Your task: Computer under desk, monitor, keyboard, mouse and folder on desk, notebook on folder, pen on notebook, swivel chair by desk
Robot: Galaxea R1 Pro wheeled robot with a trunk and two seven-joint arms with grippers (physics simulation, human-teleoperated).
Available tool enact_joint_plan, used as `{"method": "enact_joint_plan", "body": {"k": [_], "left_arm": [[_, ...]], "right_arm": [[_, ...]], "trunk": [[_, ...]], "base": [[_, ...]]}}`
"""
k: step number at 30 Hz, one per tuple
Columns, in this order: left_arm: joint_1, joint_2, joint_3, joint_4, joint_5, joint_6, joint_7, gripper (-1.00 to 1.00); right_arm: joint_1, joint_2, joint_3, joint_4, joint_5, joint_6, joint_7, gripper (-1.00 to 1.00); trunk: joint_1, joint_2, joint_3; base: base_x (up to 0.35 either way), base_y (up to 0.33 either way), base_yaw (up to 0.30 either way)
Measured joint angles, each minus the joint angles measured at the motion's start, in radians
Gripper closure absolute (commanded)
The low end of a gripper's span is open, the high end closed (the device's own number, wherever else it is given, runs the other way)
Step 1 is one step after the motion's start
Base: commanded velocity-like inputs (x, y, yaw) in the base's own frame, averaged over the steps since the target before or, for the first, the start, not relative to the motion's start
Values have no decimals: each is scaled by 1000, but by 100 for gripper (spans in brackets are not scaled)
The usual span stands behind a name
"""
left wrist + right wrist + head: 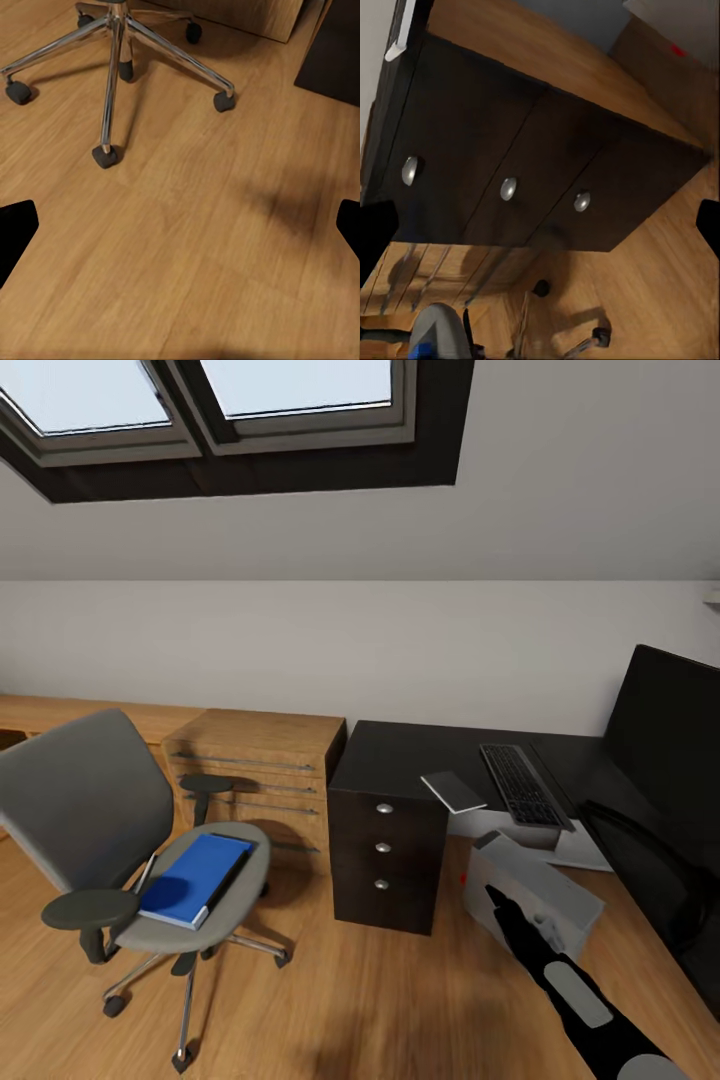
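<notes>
Two pincers spread and empty, the room's things in front of me.

My right pincer (pixel 497 898) hangs by the computer (pixel 535 890) on the floor under the surface (pixel 400 755); my left pincer (pixel 180 225) faces the floor. Folder (pixel 195 878) lies on the swivel chair (pixel 120 830); notebook (pixel 453 791) overhangs the surface's front edge, beside the keyboard (pixel 522 784) and monitor (pixel 665 760).

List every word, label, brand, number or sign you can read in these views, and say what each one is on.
None can be read.
Keyboard: key legends too small and blurred.
Computer: a small red mark near its front edge, no letters readable.
Folder on the swivel chair: plain blue cover.
Monitor: dark screen, no logo visible.
Drawer unit: three bare metal knobs.
</notes>
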Motion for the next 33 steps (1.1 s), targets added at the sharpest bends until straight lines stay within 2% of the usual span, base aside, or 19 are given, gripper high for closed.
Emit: {"method": "enact_joint_plan", "body": {"k": [1,2,8,12,14,18,23,27,33], "left_arm": [[0,0,0,0,0,1,1,-100],[0,0,1,0,1,2,1,-100],[0,2,3,0,3,21,3,-100],[0,3,2,0,4,57,5,-100],[0,3,2,0,4,94,5,-100],[0,3,2,-3,6,153,5,-100],[0,3,2,-23,11,223,5,-100],[0,3,2,-29,12,253,5,-100],[0,4,3,-36,12,286,5,-100]], "right_arm": [[0,0,1,5,22,0,0,-100],[0,1,3,17,72,-1,0,-100],[0,5,6,112,252,-6,7,-100],[1,9,6,192,342,-20,27,-100],[1,24,4,249,383,-49,48,-100],[2,50,3,337,424,-130,84,-100],[2,69,3,479,487,-269,119,-100],[2,73,3,542,518,-313,130,-100],[4,77,3,582,538,-337,134,-100]], "trunk": [[0,0,0],[-4,7,3],[-27,49,22],[-42,77,34],[-50,91,41],[-65,119,53],[-84,154,69],[-100,182,81],[-123,224,100]], "base": [[-14,-3,0],[-11,-3,0],[-6,-1,0],[-2,0,0],[0,0,0],[0,0,0],[0,0,0],[0,0,0],[0,0,0]]}}
